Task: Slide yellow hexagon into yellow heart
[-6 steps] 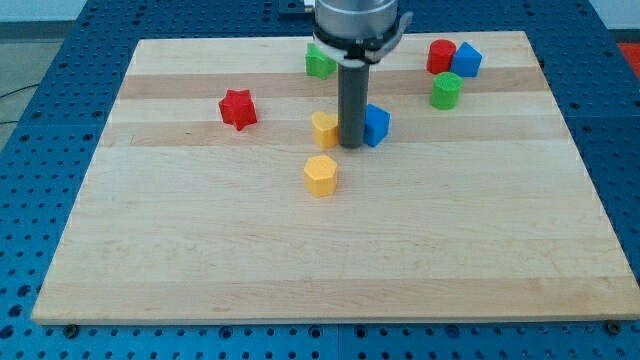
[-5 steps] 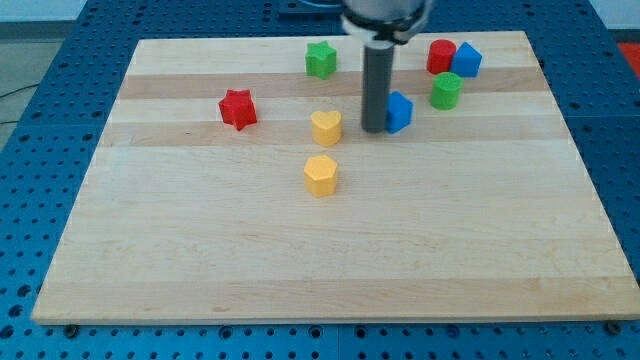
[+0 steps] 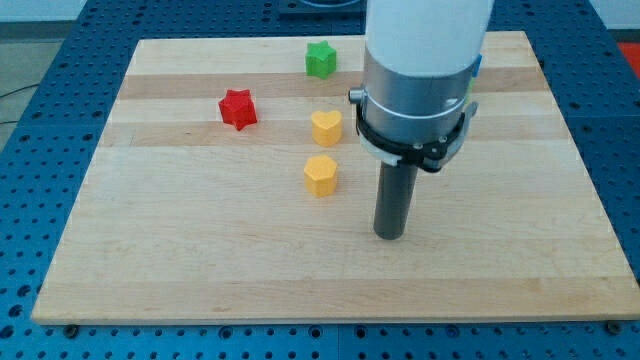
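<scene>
No writing, label, brand, number or sign can be read anywhere here: none on the wooden board (image 3: pixel 200 260), none on the coloured blocks, none on the arm's pale housing (image 3: pixel 425 45).

Blue pegboard bench (image 3: pixel 40 150) (evenly lit).

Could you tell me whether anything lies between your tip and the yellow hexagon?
Nothing: in the camera view, only bare board separates my tip from the yellow hexagon, which sits up and to the view's left of it.
</scene>
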